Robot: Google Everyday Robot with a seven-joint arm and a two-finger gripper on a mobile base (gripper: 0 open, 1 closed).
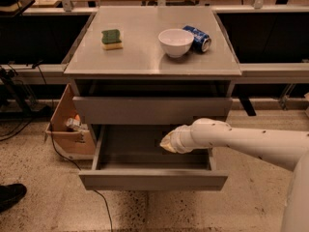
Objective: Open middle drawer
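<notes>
The middle drawer (153,180) stands pulled out of the grey cabinet, its plain flat front towards me and its shallow grey tray showing empty. My gripper (166,142) is at the end of the white arm that reaches in from the right. It sits over the back right part of the tray, just below the closed drawer front above (152,110). Any drawer below is hidden by the open one.
On the cabinet top (145,64) lie a green-and-yellow sponge (111,38), a white bowl (175,42) and a blue can (198,37) on its side. A cardboard box (67,124) stands left of the cabinet, with a cable on the floor. A dark shoe (9,195) is at lower left.
</notes>
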